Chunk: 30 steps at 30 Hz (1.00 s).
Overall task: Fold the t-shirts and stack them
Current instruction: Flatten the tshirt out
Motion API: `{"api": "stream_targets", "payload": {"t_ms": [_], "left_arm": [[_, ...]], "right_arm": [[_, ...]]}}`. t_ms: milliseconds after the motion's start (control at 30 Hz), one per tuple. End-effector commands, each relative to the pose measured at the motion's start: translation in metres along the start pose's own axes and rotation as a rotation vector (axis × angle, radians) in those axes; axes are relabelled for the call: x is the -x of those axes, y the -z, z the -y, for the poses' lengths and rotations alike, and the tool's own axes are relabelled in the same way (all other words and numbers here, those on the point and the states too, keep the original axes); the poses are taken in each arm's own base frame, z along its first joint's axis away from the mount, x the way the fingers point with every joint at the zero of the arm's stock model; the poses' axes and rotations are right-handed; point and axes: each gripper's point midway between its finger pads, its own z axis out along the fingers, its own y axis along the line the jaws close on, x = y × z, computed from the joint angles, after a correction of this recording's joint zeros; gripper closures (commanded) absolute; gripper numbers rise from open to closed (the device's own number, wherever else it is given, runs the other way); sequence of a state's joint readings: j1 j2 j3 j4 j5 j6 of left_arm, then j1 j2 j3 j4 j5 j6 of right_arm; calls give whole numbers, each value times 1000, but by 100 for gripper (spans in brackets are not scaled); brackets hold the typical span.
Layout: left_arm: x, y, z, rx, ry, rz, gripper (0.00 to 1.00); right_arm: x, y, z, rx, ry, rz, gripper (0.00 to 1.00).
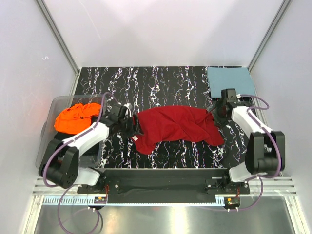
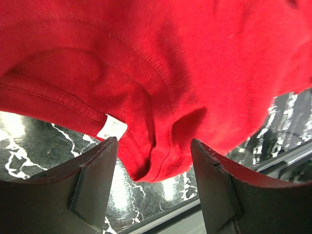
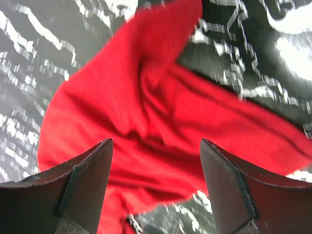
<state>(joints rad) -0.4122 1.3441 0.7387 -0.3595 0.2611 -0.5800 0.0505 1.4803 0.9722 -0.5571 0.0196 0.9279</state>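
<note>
Red shirt [image 1: 175, 126] lies crumpled across the middle of the table [image 1: 161, 83], left gripper [image 1: 133, 127] at its left end and right gripper [image 1: 217, 112] at its right end, both with jaws wide and clamping nothing, orange shirt [image 1: 73, 117] bunched in the left bin [image 1: 47, 141], teal shirt [image 1: 229, 81] folded flat at the far right corner.

White tag [image 2: 111, 128] on red t-shirt [image 2: 185, 63], illegible

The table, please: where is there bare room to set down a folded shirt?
Bare table runs along the far edge, behind the red shirt and left of the teal shirt; a narrower strip lies along the near edge. The middle is crowded by the red shirt.
</note>
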Motion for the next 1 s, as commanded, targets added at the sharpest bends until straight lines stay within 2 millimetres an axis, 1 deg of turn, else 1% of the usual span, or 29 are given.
{"api": "stream_targets", "payload": {"t_ms": [0,33,67,100,133,200,233,267,300,333,367,400,433,467,500,533,567,600,633,667,700,733,767,800,833,867,900,933,967], "left_arm": [[12,-4,13,-17,-38,39,34],[12,-7,15,-23,-45,44,33],[13,-10,16,-23,-39,48,32],[17,-12,19,-34,-35,59,32],[16,-18,19,-38,-23,47,32],[17,-27,22,-44,-22,40,32],[17,-30,22,-41,-16,36,33],[16,-34,21,-34,-12,25,33],[17,-39,22,-28,-11,15,34],[18,-42,22,-26,-8,11,37],[18,-44,23,-26,-7,7,40],[22,-44,27,-34,-11,13,56],[24,-44,29,-39,-14,10,66],[26,-42,32,-45,-22,10,77],[36,-37,39,-51,-31,29,85],[40,-30,37,-23,-50,38,100],[46,-24,38,-9,-61,53,100],[59,-8,47,-2,-77,84,100],[69,1,48,22,-103,119,100],[88,16,61,12,-121,174,100],[94,33,66,16,-130,196,100],[104,45,70,22,-148,236,100],[119,61,83,4,-159,289,100],[124,78,89,-5,-167,321,100],[131,89,93,-5,-177,353,100],[142,106,104,-24,-186,401,100],[146,119,109,-31,-194,432,100],[151,127,111,-30,-204,459,100],[157,138,117,-41,-211,487,100]], "right_arm": [[26,-16,-13,-12,20,82,22],[26,-26,-11,-30,33,77,22],[32,-29,-16,-18,40,93,23],[34,-34,-16,-20,51,94,23],[36,-41,-14,-27,51,90,23],[43,-49,-19,-10,71,104,24],[44,-58,-12,-37,75,97,24],[48,-61,-15,-36,76,103,24],[45,-68,-12,-45,86,78,26],[45,-71,-13,-41,86,70,28],[46,-72,-18,-28,92,68,32],[46,-73,-20,-19,106,60,45],[47,-73,-23,-12,114,60,51],[51,-70,-29,5,127,70,60],[56,-66,-32,12,163,84,68],[65,-56,-38,27,179,116,85],[73,-45,-43,23,192,144,94],[89,-27,-46,14,196,215,100],[95,-16,-50,17,200,241,100],[104,1,-57,24,211,274,100],[113,15,-60,24,209,316,100],[123,39,-67,55,202,364,100],[130,59,-75,77,195,399,100],[138,86,-83,120,182,448,100],[141,102,-89,151,172,470,100],[147,123,-100,201,156,503,100],[150,146,-108,255,152,532,100],[152,160,-113,289,148,552,100],[159,180,-123,340,146,595,100]]}}
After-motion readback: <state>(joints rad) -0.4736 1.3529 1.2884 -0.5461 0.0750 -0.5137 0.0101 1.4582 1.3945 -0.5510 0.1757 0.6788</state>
